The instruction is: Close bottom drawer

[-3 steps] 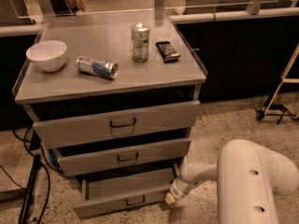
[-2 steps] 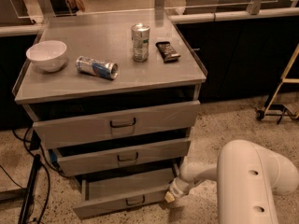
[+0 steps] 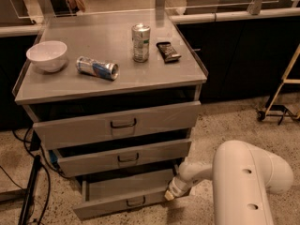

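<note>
The bottom drawer [image 3: 123, 201] is the lowest of three grey drawers in the cabinet. It stands pulled out, with its flat grey inside showing and a small dark handle [image 3: 135, 202] at the centre of its slim front. My gripper [image 3: 169, 194] is at the right end of that front panel, touching or almost touching its corner. The white arm [image 3: 243, 182] reaches to it from the lower right. The middle drawer [image 3: 124, 157] and top drawer [image 3: 117, 124] are also slightly open.
On the cabinet top [image 3: 154, 76] are a white bowl [image 3: 47, 55], a can lying on its side [image 3: 97, 68], an upright can [image 3: 140, 42] and a dark packet [image 3: 168, 51]. Cables [image 3: 28, 182] lie on the floor at the left. A yellow trolley leg [image 3: 281, 93] stands at the right.
</note>
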{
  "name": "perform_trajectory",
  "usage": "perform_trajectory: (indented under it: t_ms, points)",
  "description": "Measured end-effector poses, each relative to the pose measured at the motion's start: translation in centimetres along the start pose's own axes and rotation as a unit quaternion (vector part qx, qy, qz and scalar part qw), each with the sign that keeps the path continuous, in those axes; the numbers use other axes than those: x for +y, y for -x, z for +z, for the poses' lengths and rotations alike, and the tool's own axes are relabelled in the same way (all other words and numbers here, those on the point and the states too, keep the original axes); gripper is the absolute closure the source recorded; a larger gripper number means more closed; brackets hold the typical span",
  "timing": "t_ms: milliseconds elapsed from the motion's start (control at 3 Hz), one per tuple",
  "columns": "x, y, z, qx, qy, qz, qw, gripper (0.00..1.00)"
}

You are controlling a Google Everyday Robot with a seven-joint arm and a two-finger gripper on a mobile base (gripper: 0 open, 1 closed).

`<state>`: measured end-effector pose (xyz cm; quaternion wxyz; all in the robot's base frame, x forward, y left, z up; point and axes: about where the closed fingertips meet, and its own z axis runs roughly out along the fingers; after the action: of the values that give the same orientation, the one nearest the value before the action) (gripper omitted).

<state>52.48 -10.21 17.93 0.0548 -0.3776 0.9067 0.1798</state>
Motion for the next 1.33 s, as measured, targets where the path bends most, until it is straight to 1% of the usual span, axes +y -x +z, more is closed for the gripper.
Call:
perform_trajectory:
  t_ms: [333,1333]
  points:
    - [0.00,0.00,0.00,0.000,0.000,0.000,1.0000,0.81]
    - [0.01,0.00,0.01,0.000,0.000,0.000,1.0000,0.11]
